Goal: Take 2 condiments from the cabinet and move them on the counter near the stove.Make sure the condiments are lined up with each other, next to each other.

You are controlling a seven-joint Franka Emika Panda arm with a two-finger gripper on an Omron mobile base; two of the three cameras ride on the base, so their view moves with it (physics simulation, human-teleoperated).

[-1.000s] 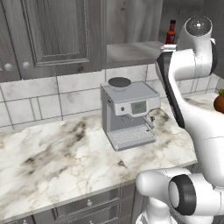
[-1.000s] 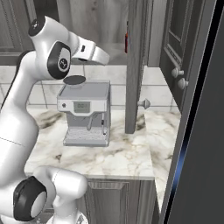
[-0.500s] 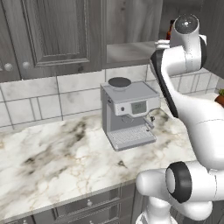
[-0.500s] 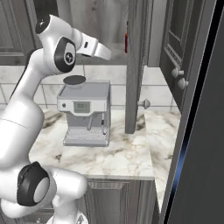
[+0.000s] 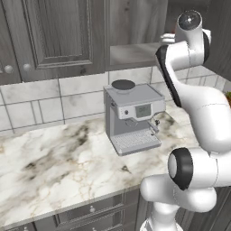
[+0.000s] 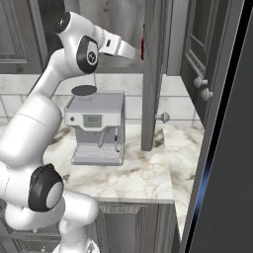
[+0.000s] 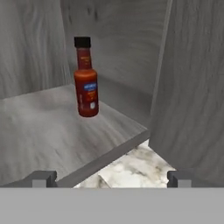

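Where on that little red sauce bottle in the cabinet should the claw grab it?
Probably around the wide body of the red bottle, below the thin neck, coming in level from the cabinet's open front. It stands upright and alone on the shelf, so open fingers could pass either side.

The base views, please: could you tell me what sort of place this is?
A rendered home kitchen, it appears: a marble-patterned counter with a silver coffee machine against a tiled wall, grey wood-grain cabinet doors above, and a red sauce bottle standing on the cabinet shelf.

Shelf (image 7: pixel 39 127) bare around upright red sauce bottle (image 7: pixel 86 78); open cabinet door (image 7: pixel 192 87) crowds the right.
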